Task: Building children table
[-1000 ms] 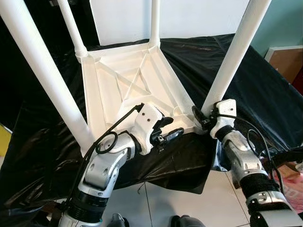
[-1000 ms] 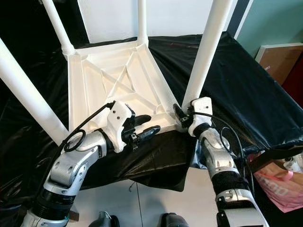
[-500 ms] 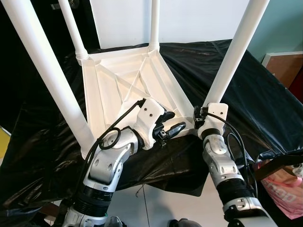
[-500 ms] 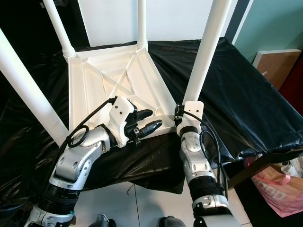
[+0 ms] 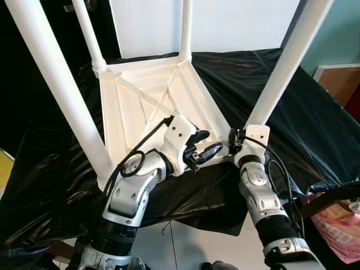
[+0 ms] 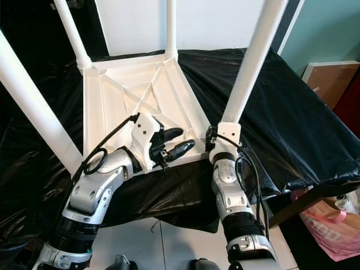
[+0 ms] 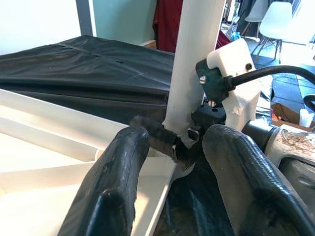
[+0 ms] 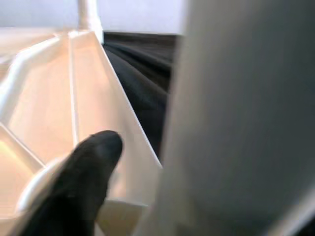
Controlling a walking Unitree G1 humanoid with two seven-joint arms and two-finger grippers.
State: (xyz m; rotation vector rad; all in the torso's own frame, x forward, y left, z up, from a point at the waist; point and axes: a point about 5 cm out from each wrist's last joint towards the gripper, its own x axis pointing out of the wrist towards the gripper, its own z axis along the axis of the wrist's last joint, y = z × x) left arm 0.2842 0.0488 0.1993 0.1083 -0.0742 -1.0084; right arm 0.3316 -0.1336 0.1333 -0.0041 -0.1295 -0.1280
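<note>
At table leg (image 5: 284, 67), right hand (image 5: 235, 142), seemingly open.

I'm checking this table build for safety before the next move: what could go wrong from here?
1. The upturned white table lies with its near edge at the front edge of the black-covered surface; a push toward the robot might slide it off.
2. The right gripper is at the base of the near right leg; sideways force there could tilt the leg or strain its socket.
3. The left gripper, jaws open, hovers close beside the right one; they could collide.
</note>
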